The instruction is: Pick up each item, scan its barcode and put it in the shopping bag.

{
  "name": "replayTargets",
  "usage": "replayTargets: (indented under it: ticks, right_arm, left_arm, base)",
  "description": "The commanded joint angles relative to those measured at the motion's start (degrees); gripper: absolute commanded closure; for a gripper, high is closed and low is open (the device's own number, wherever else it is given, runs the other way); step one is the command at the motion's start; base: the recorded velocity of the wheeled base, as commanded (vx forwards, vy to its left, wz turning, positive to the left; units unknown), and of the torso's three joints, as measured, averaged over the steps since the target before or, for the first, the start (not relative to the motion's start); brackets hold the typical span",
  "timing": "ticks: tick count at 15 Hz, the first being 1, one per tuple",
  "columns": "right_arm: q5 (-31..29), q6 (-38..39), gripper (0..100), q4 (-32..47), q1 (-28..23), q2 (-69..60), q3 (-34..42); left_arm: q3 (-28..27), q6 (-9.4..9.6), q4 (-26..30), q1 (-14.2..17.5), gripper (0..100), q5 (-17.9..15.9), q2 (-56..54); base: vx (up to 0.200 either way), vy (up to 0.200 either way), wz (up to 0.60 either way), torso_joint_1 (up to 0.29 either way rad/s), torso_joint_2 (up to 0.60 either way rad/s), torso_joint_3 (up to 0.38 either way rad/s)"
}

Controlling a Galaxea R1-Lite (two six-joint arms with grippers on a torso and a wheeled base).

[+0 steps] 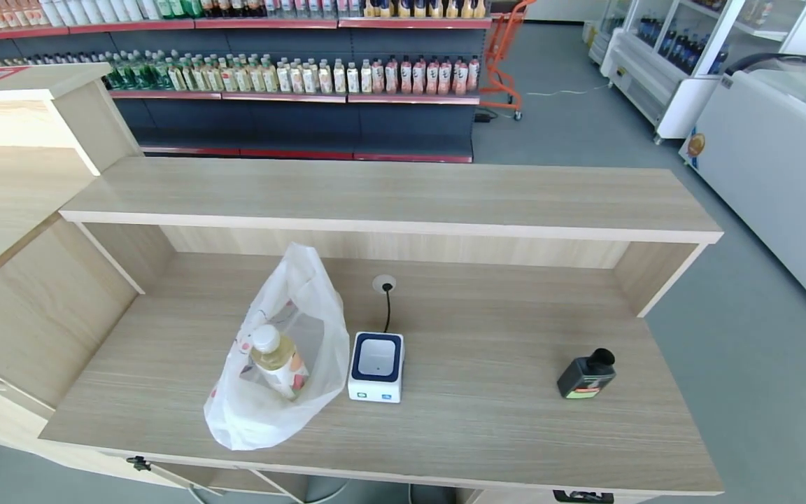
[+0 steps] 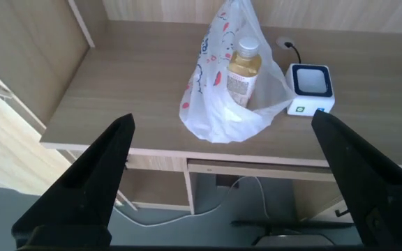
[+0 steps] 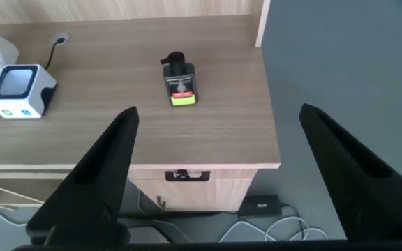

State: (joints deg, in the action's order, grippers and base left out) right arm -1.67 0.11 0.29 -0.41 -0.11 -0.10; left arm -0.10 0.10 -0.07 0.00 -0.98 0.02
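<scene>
A white plastic shopping bag (image 1: 273, 364) (image 2: 222, 97) stands on the wooden counter with a pale drink bottle (image 1: 277, 360) (image 2: 241, 70) upright inside it. Just right of the bag sits the white barcode scanner (image 1: 376, 366) (image 2: 310, 87) (image 3: 18, 90) with a dark window and a black cable. A small dark bottle with a green-edged label (image 1: 586, 376) (image 3: 179, 82) stands upright at the counter's right end. My left gripper (image 2: 222, 185) hangs open off the counter's near edge, back from the bag. My right gripper (image 3: 218, 181) is open too, held off the near edge short of the dark bottle.
The counter (image 1: 487, 413) has a raised back shelf (image 1: 389, 196) and side walls. A cable grommet (image 1: 384, 283) sits behind the scanner. Open wood surface lies between scanner and dark bottle. Store shelves of drinks (image 1: 291, 73) and freezers (image 1: 774, 147) stand beyond.
</scene>
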Motion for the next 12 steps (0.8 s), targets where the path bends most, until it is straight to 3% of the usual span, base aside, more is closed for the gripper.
replayTargets:
  ticks: [1,2,7,8,10,11,12]
  right_arm:
    - [0.0,0.1,100,0.0,0.0,0.1,-0.1]
    - [0.0,0.3,100,0.0,0.1,0.1,-0.1]
    - [0.7,-0.5,100,-0.5,0.3,0.5,-1.3]
    - [2.5,-0.2,100,1.6,0.6,11.0,-12.4]
    - [1.0,-0.2,100,3.9,-1.1,29.6,-24.2]
    - [-2.1,-1.3,100,3.9,-3.1,46.0,-28.6]
    - [-2.6,-4.3,100,3.8,-3.3,52.8,-28.7]
  left_arm:
    - [0.0,-0.01,0.0,0.0,0,0.0,0.0]
    - [0.0,-0.1,0.0,0.0,0,0.0,0.0]
    - [0.0,-0.27,0.0,0.0,0,0.0,0.0]
    - [0.0,-0.27,0.0,0.0,0,0.0,0.0]
    - [0.0,-0.27,0.0,0.0,0,0.0,0.0]
    - [0.0,-0.27,0.0,0.0,0,0.0,0.0]
    - [0.0,-0.27,0.0,0.0,0,0.0,0.0]
  base:
    - [0.0,-0.2,0.0,-0.002,0.01,0.002]
    - [0.0,-0.2,0.0,0.002,0.0,0.002]
    - [0.0,0.0,0.0,0.0,0.0,0.0]
    - [0.0,0.0,0.0,0.0,0.0,0.0]
    - [0.0,0.0,0.0,0.0,0.0,0.0]
    - [0.0,0.0,0.0,0.0,0.0,0.0]
    - [0.0,0.0,0.0,0.0,0.0,0.0]
